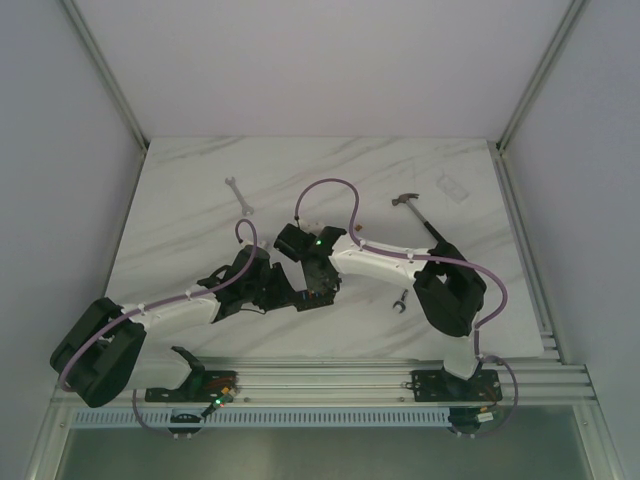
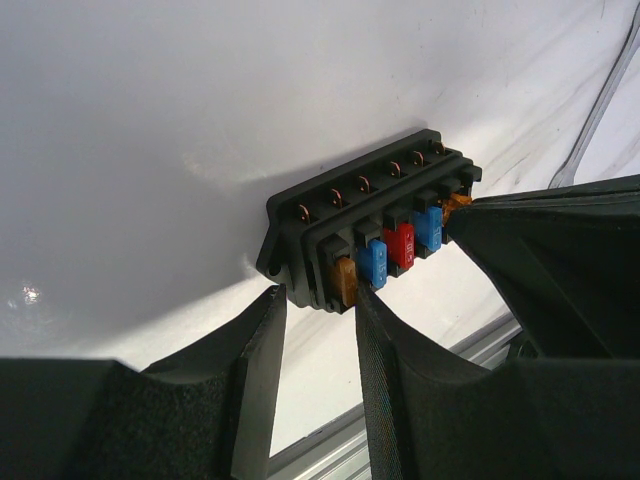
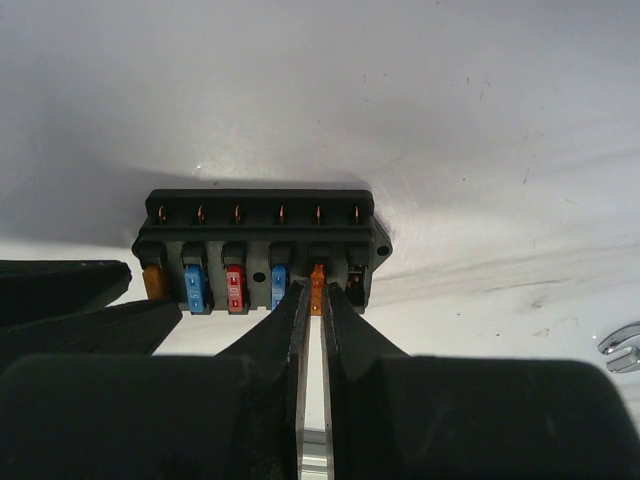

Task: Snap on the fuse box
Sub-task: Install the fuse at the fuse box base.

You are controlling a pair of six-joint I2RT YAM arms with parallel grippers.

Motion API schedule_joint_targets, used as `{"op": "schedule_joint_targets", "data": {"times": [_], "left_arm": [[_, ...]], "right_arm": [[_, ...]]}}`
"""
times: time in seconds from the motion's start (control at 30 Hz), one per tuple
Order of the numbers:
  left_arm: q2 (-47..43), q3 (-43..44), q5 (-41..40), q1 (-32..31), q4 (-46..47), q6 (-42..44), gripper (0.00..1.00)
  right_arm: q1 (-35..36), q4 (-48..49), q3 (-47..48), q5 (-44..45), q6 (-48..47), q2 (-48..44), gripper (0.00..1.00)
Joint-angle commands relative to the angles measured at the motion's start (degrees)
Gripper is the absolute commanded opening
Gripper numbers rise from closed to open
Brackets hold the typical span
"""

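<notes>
1. So, fuse box (image 3: 260, 235) lies crosswise in the middle of the bench (image 1: 300, 170), just ahead of both claws.
2. Right claw (image 3: 312, 300) pinches orange fuse (image 3: 317, 283) at its slot.
3. Left claw (image 2: 320, 310) half-spread at box's end, grip unclear.

My left arm (image 1: 170, 310) reaches right and my right arm (image 1: 375, 262) reaches left, wrists meeting at centre. Left gripper (image 2: 320, 298): fingers parted, angled downward. Right gripper (image 3: 315, 297): fingers nearly together, tips pinching a thin orange fuse (image 3: 317, 278).
</notes>
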Motion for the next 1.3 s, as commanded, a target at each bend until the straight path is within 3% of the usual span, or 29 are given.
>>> {"op": "schedule_joint_targets", "data": {"times": [0.0,0.5,1.27], "left_arm": [[0.95,-0.58,-1.24,0.48,-2.67,1.07,0.43],[0.43,-1.23,-1.31,0.5,-2.73,0.87,0.43],[0.51,-1.32,-1.3,0.54,-2.71,0.89,0.43]], "right_arm": [[-0.05,-1.05,-1.6,-1.66,-0.61,4.66,0.0],[-1.09,-1.28,-6.49,-0.2,-0.31,3.49,0.0],[-1.53,-2.25,-5.33,0.67,-0.86,1.77,0.0]]}}
